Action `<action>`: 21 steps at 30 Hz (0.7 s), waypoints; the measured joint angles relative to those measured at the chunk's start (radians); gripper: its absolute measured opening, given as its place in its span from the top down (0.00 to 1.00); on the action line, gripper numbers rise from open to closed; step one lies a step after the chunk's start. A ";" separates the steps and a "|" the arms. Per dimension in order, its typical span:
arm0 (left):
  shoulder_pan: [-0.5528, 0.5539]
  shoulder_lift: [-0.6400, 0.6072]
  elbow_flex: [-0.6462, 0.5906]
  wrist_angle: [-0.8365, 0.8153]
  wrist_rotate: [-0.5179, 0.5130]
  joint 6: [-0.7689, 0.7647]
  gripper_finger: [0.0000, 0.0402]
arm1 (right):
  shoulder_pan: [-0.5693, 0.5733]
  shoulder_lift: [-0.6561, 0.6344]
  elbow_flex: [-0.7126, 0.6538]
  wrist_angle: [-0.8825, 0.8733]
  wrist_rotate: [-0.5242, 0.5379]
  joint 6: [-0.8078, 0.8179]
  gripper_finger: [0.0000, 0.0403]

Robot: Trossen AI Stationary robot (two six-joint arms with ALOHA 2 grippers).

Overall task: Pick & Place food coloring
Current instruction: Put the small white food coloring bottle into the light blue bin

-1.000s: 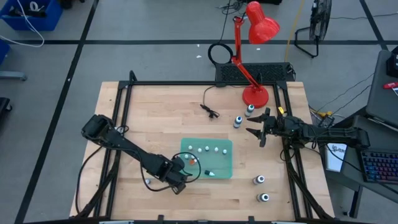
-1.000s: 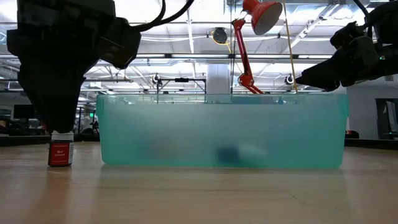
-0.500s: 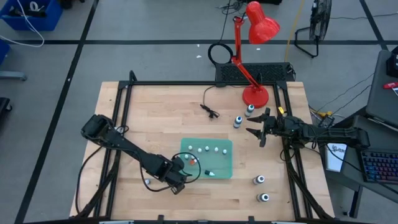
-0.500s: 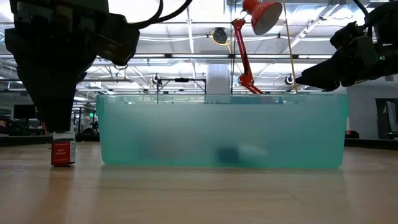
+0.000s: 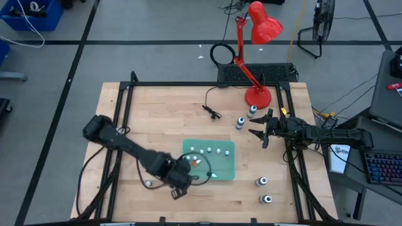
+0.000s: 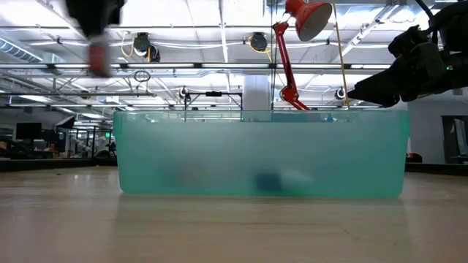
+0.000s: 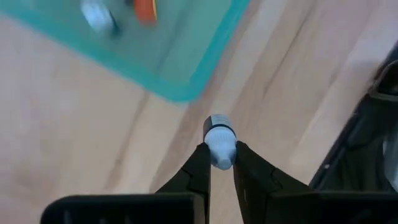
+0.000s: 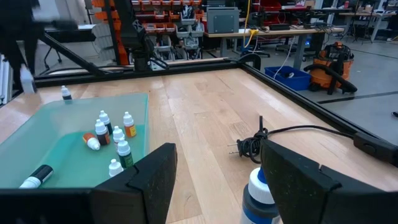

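A small white-capped bottle [image 7: 219, 140] is pinched between the fingers of the left gripper [image 7: 219, 163], its body sticking out past the fingertips. The gripper [image 5: 188, 171] is held above the table, just beside the near-left corner of the green tray [image 5: 226, 169]; in the low view it shows only as a blur at the upper left [image 6: 99, 51], above the tray's rim [image 6: 395, 117].

Inside the tray lie more tiny bottles: a row of white caps [image 5: 209, 150] along the far side, one with an orange-red body [image 8: 129, 126], and one on its side [image 5: 213, 175] near the near edge. Another tiny bottle [image 5: 149, 184] stands on the table left of the left gripper.

Two larger white-topped bottles [image 5: 240, 122] stand beyond the tray to the right, near the base of a red lamp [image 5: 257, 94]. The right gripper [image 5: 259, 133] hovers just right of them with its fingers spread and nothing between them; one of these bottles [image 8: 261, 193] shows between its fingers in the right wrist view. Two more large bottles [image 5: 261, 182] stand near the near-right corner of the table [image 5: 163, 107]. A black cable [image 5: 212, 110] lies on the far side.
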 joint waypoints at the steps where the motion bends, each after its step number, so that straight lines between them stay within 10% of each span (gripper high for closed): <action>1: 0.017 0.000 0.035 -0.021 -0.019 0.034 0.89 | 0.000 0.000 0.000 0.000 0.000 0.000 0.45; 21: 0.321 0.299 0.252 0.000 -0.037 0.718 0.89 | 0.000 0.000 0.000 0.000 0.000 0.000 0.45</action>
